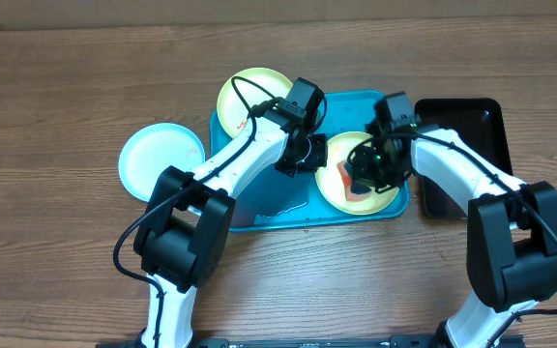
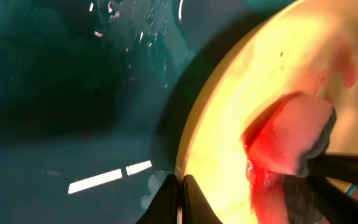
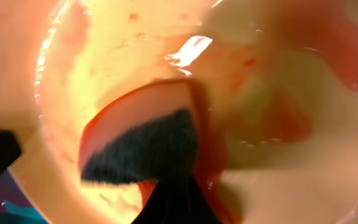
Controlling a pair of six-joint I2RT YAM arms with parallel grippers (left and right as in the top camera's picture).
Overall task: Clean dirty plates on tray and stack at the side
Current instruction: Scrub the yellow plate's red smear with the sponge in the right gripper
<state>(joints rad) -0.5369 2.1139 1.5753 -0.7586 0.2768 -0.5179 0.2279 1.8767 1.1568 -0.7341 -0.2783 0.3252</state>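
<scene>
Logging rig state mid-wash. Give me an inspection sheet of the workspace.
Surface: wooden table.
Job's things: blue tray, wet; smeared yellow plate on it; second yellow plate at its far-left corner; pale blue plate on the table to its left.
Clutter: black tray right of the blue one.
Grippers: right gripper presses a sponge on the smeared plate; left gripper at that plate's rim, grip unclear.
Cables: black cable loops over the second plate.
Surroundings: nothing seen.

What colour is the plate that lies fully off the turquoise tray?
The plate is pale blue-white; the overhead view shows it best.
</scene>
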